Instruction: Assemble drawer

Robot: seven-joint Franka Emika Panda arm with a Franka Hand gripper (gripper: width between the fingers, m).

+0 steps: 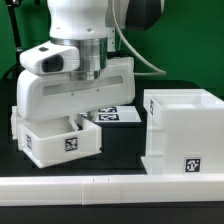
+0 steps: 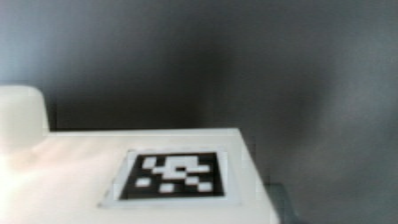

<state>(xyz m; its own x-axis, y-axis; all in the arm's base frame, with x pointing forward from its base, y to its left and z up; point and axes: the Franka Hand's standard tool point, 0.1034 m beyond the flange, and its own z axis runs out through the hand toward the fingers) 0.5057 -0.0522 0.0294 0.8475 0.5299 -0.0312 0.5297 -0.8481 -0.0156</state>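
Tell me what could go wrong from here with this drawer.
The gripper holds the tray, but its jaws are hidden, so a poor grip might let the tray tilt or slip. The housing stands close on the exterior view's right; swinging the tray across could knock its wall.

We see a long low white plastic rail (image 1: 110, 186) crossing the foreground of the black matte table (image 1: 120, 150), the thin flat white marker board (image 1: 112, 116) lying farther back on it, and a green backdrop (image 1: 8, 40) across the exterior view's back.
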